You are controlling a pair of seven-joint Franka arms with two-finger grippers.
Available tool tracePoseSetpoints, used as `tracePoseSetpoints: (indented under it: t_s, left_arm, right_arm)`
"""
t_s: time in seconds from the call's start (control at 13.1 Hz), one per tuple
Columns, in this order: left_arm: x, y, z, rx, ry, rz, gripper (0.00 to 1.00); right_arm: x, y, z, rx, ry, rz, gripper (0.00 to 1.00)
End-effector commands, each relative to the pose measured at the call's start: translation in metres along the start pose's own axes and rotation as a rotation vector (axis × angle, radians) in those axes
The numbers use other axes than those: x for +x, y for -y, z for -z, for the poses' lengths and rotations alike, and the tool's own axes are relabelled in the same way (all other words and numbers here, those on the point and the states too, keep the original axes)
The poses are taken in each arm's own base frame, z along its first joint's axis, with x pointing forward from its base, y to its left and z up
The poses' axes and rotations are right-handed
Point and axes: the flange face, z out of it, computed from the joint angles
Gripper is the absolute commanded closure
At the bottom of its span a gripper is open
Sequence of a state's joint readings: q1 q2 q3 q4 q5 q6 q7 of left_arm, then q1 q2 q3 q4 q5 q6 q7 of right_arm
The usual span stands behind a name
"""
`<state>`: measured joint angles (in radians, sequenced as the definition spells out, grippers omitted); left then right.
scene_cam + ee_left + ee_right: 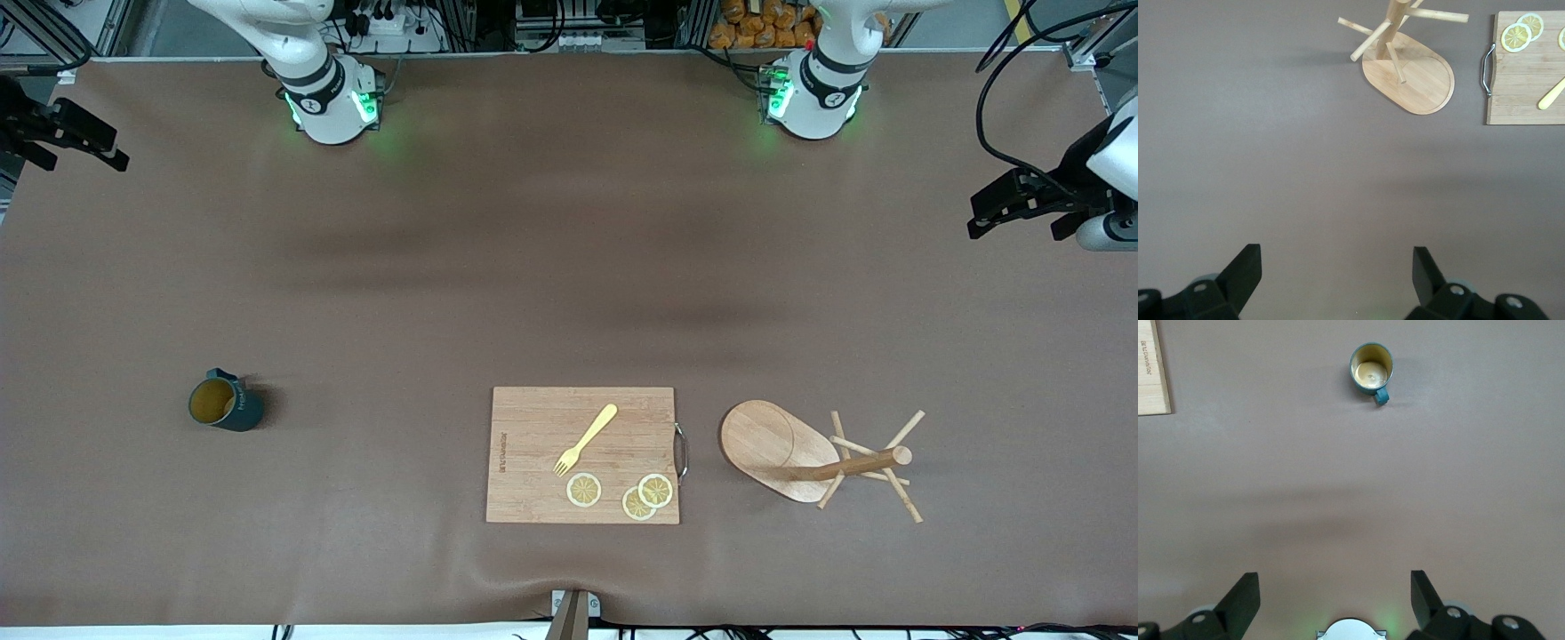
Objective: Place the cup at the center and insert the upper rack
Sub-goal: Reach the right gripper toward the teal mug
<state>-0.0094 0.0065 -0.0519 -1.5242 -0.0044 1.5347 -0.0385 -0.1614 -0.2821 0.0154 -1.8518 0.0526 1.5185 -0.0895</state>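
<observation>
The counter (569,267) holds a cutting board (533,453) between the upright mug tree (782,449) and the cup (224,404). The cup stands toward the right arm's end, under neither gripper. The right gripper (1335,603) is the closer one, fingers spread and empty; the left gripper (1337,280) is likewise spread, waiting.

Matt brown cloth covers the table (444,267), smooth with faint creases. The rack (782,449) is pale, smooth wood, well ahead of the left claw (1335,273). The board (582,453) is grained wood with a shiny metal handle (683,451). The cup (1371,372) looks glazed ceramic, teal outside, yellow inside.
</observation>
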Motion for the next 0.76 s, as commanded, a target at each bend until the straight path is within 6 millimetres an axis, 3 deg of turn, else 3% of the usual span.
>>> tracePoseSetpoints:
  t_s: [0.0,0.31,0.69]
  left_arm:
    - [-0.001,-0.003,0.005,-0.006,0.000,0.007,0.00]
    - [0.001,-0.003,0.003,-0.011,0.003,0.005,0.00]
    - [0.002,0.001,-0.002,-0.020,0.009,0.016,0.00]
  right_arm:
    - [0.001,-0.001,-0.002,-0.011,0.002,-0.018,0.00]
    - [0.013,0.001,-0.008,-0.010,-0.007,-0.049,0.00]
    - [0.085,0.005,-0.058,0.049,-0.007,-0.364,0.00]
